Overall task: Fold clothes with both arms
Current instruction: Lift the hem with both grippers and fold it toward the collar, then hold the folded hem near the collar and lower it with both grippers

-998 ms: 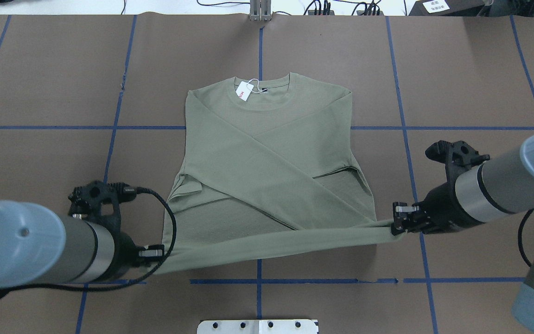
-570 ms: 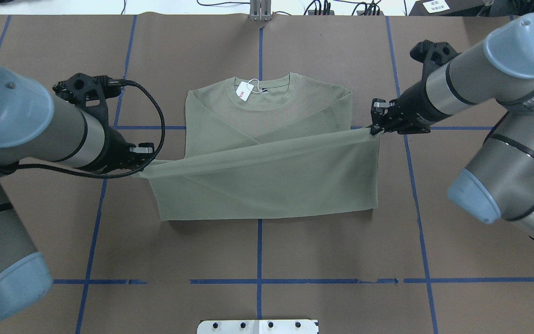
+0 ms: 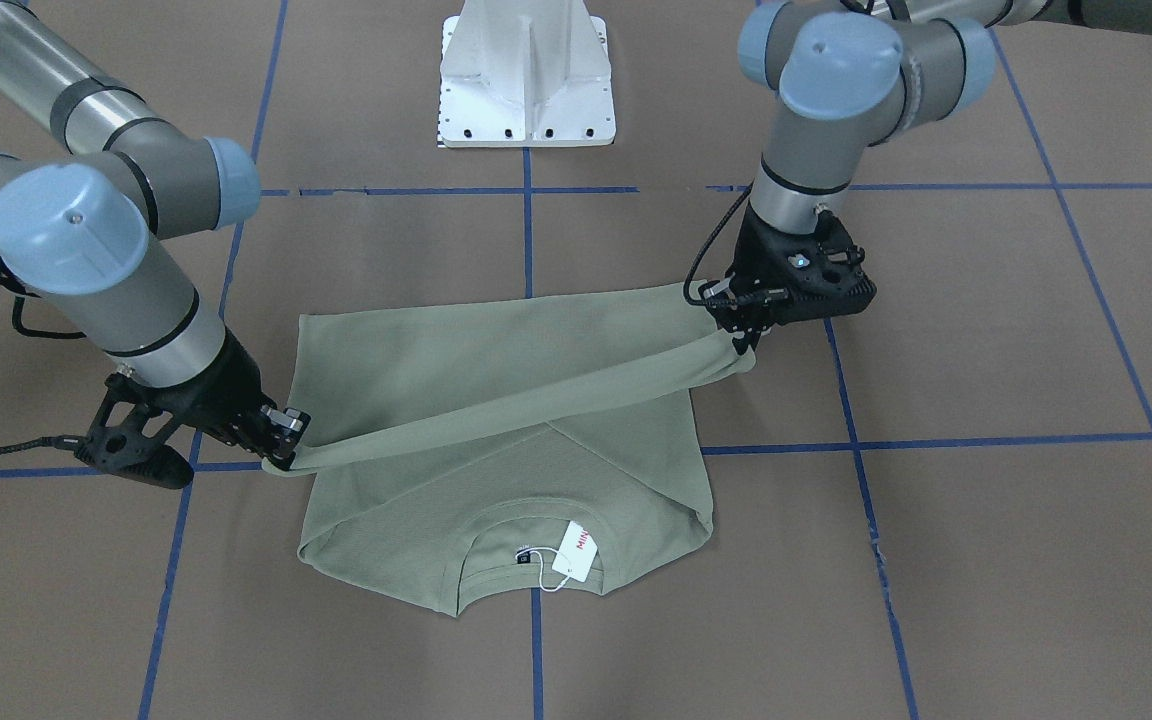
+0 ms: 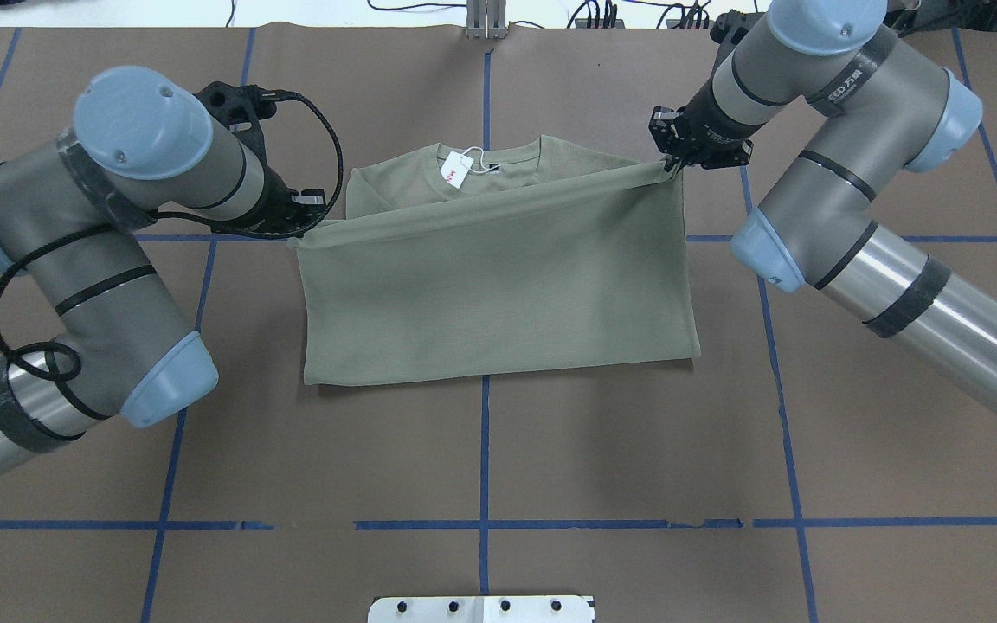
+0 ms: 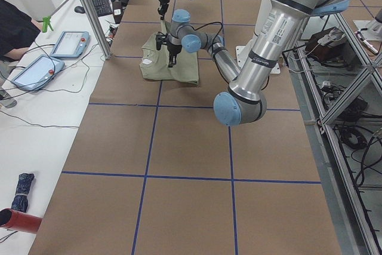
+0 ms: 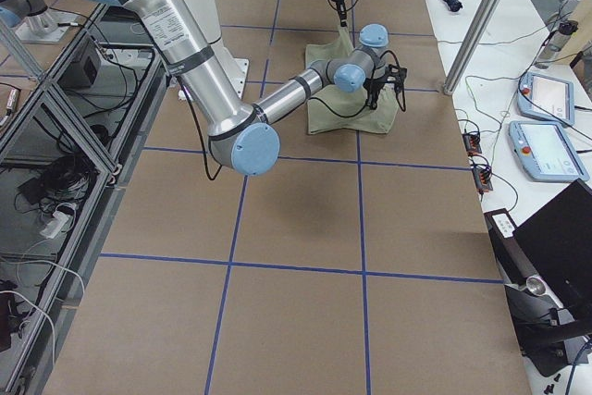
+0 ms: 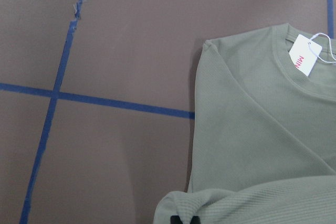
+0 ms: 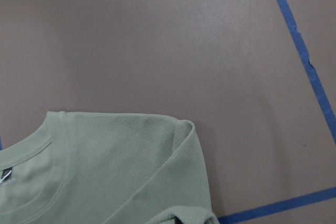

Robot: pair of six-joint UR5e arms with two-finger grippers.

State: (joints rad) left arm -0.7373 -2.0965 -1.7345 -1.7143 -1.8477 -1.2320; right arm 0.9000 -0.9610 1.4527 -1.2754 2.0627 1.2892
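Shirt (image 4: 498,294) (gripped) — left tool (image 4: 301,228), right tool (image 4: 670,163)

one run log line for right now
phase: bottom-up fold | left tool: shut on shirt hem | right tool: shut on shirt hem | hem: taut between tools | hang tag: uncovered

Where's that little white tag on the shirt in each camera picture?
Front-facing: white tag, bottom centre.
Overhead: tag, upper centre.
Left wrist: tag, top right.
Right wrist: not in it.
Exterior left: too small to tell.
Exterior right: too small to tell.
Landmark: shirt collar.
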